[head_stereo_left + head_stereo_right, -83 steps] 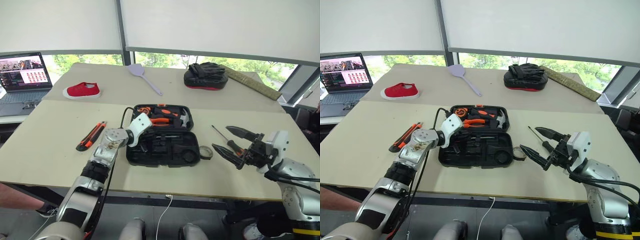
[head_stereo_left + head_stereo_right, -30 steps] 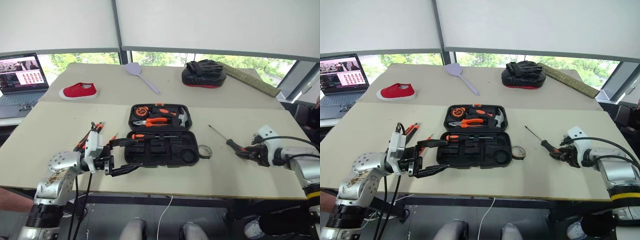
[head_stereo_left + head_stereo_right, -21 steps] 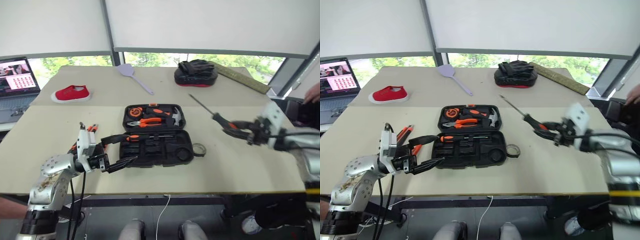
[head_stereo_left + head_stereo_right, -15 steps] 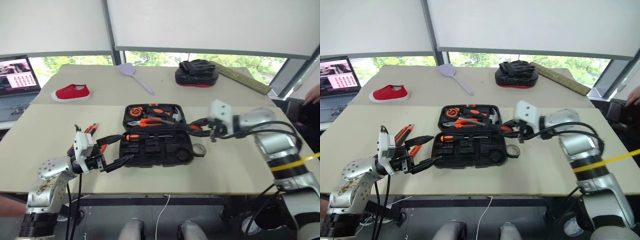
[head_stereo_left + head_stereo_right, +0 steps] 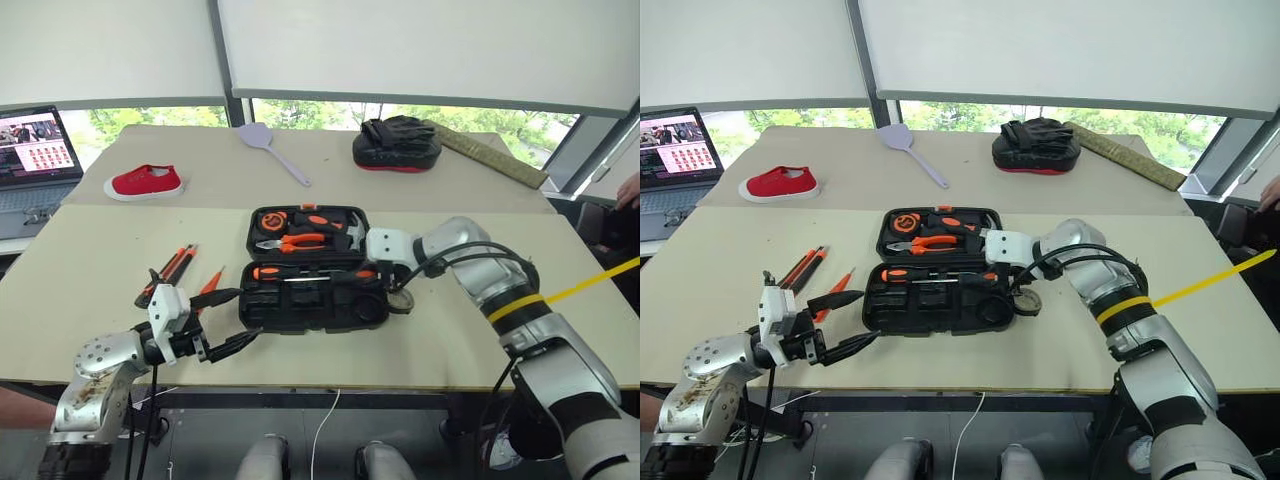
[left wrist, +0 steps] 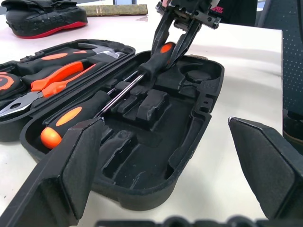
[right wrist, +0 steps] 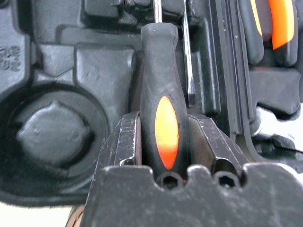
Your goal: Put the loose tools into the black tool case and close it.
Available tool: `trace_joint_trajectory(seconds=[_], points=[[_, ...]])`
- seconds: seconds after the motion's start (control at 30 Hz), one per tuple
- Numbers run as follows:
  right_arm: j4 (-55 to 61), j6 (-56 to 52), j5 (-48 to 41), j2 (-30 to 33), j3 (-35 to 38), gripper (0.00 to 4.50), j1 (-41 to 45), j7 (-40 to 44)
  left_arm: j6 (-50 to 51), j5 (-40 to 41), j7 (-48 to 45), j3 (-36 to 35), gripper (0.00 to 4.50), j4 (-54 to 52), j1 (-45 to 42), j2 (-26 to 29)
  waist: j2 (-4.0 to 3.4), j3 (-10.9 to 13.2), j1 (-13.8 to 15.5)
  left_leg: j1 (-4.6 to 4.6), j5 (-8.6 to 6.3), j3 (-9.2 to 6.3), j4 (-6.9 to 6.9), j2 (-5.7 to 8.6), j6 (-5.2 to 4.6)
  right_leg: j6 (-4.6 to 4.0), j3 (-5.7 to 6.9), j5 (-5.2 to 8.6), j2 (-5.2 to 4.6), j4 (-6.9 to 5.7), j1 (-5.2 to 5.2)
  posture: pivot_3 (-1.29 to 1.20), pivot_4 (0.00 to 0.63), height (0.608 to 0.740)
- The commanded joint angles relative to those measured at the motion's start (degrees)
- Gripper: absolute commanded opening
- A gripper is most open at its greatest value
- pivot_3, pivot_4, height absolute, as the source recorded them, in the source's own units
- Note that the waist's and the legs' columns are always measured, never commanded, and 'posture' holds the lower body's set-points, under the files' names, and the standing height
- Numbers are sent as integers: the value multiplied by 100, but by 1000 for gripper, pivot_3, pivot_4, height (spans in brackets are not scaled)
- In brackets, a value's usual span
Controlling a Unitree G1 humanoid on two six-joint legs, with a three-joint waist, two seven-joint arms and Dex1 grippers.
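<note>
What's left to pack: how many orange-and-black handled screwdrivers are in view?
2. One screwdriver lies in the black plastic tool case's front half; the other screwdriver is clamped in the right gripper over that half. More may hide.

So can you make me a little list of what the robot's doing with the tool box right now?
case: open, on the near table
right gripper: shut on a screwdriver, lowering it into the case
other screwdriver: already in the case
left gripper: open, holding nothing, beside the case
knife: loose, on the case's left
pen: loose, next to the knife
tape: beside the case's right edge
</note>
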State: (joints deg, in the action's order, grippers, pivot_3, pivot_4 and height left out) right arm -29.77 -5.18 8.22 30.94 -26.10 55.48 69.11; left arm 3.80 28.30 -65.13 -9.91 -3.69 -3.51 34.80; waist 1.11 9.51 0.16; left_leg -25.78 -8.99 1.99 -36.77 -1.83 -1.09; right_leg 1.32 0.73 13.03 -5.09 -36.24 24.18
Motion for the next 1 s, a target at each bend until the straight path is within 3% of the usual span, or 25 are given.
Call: trace_joint_trajectory(seconds=[0.03,0.17,0.2,0.3,0.43,0.6,0.7,0.83,0.9,1.0], points=[[-150,157,161,-12,10,1028,137,62,-107,-27,36,27,4500,-158,-42,16,0,0,-1,0,0,1,0,0,0,0,0,0,0,1,0,0,150,740],[-194,205,207,-10,6,1028,151,227,-97,-36,76,32,4500,-165,-72,17,0,0,2,0,0,2,0,1,0,0,-1,0,-1,0,-1,0,150,740],[-177,437,96,9,108,1528,166,276,-84,-39,99,35,4500,-182,-75,13,0,0,2,0,0,2,0,1,0,0,-1,0,-1,0,-1,0,150,740],[-198,1188,-358,123,439,2451,306,703,-59,-39,151,33,4500,-211,-69,5,0,0,10,-1,0,2,0,2,0,1,-1,0,-1,1,0,0,150,740],[-608,1387,-666,189,858,2451,648,855,-119,-35,128,24,4500,-154,-11,9,0,1,-25,-1,0,4,1,1,0,1,-3,0,-1,0,0,0,150,740],[-758,792,-1332,-161,1332,2451,635,995,-163,-44,139,18,4500,-104,7,-15,0,0,-55,2,0,4,1,-3,0,0,-3,-1,1,-1,-2,0,150,740],[-766,643,-1359,-552,1386,1732,370,644,-186,-66,162,26,4500,-89,16,-36,0,0,-87,9,0,4,5,-5,0,-2,-4,-1,2,-6,-5,0,150,740],[-921,739,-1146,-991,1322,426,61,113,-206,-122,192,30,4500,-78,47,-38,0,0,-89,14,0,6,7,-3,0,-4,-8,-1,1,-22,-2,0,150,740],[-1132,971,-932,-1107,1201,97,-74,-58,-202,-166,222,26,4500,-76,50,-32,0,0,-90,14,0,7,6,-1,1,-3,-13,0,-5,-40,4,0,150,740],[-1355,935,-836,-1211,1121,97,-189,-53,-218,-202,247,23,4500,-59,64,-29,0,0,-76,18,0,8,6,1,1,-3,-12,1,-5,-42,1,0,150,740]])
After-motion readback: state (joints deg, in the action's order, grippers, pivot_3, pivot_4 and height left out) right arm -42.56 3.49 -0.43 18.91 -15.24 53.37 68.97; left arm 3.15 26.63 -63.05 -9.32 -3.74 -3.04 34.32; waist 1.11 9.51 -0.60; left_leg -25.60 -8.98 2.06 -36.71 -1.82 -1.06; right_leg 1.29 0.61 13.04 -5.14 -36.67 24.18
